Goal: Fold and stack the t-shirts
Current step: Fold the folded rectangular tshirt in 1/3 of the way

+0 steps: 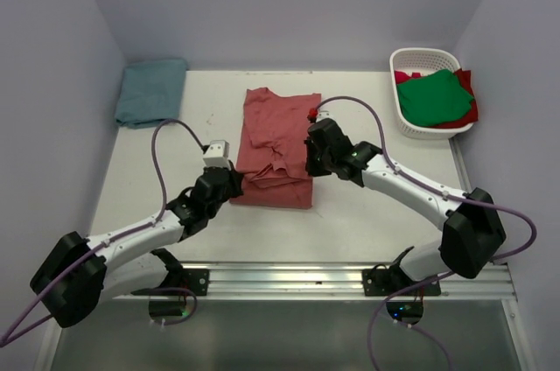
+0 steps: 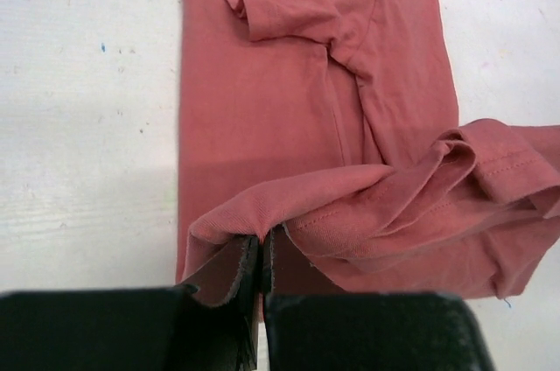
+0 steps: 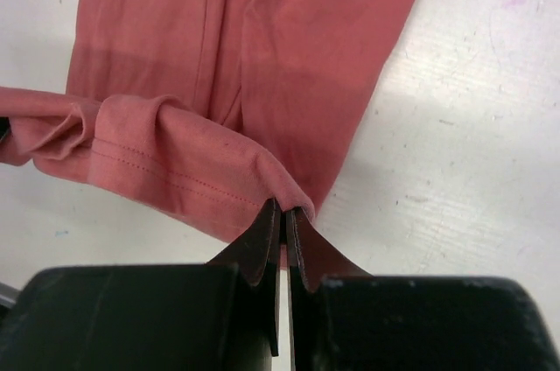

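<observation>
The worktop (image 1: 376,205) carries a faded brick-red t-shirt (image 1: 278,126) at its middle, with the near hem raised. The left pincer (image 2: 262,257) is clamped tight on the hem's left corner, and the right pincer (image 3: 284,222) on its right corner.

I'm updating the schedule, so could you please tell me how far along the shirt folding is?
Done: the teal shirt looks folded at the far left of the table. In hand: the left tool and right tool are each shut on the near hem of the brick-red shirt, its sides already folded in. Left: the green shirt and red shirt wait in the white basket.
</observation>
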Action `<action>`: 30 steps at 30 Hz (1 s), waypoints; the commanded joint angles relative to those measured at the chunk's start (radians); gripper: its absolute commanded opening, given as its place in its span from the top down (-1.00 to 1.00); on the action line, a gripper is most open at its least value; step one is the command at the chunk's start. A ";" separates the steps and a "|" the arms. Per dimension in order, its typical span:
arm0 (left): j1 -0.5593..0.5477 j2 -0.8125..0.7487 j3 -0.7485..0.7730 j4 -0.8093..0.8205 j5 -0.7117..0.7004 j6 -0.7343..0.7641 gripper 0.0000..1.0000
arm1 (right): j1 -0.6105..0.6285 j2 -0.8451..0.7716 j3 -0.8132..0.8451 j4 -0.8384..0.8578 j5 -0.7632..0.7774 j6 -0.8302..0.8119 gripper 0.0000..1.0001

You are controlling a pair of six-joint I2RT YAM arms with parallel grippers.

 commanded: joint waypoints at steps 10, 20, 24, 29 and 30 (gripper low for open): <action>0.211 0.276 0.143 0.297 0.260 0.081 1.00 | -0.082 0.163 0.155 0.056 0.045 -0.029 1.00; 0.300 0.428 0.276 0.309 0.363 0.118 1.00 | -0.154 0.223 0.207 0.068 0.038 -0.052 1.00; 0.326 0.478 0.327 0.306 0.387 0.130 1.00 | -0.185 0.284 0.274 0.066 0.016 -0.069 1.00; 0.360 0.570 0.417 0.293 0.436 0.146 1.00 | -0.211 0.372 0.362 0.053 -0.008 -0.080 1.00; 0.364 0.584 0.432 0.288 0.439 0.147 1.00 | -0.215 0.387 0.388 0.049 -0.010 -0.081 1.00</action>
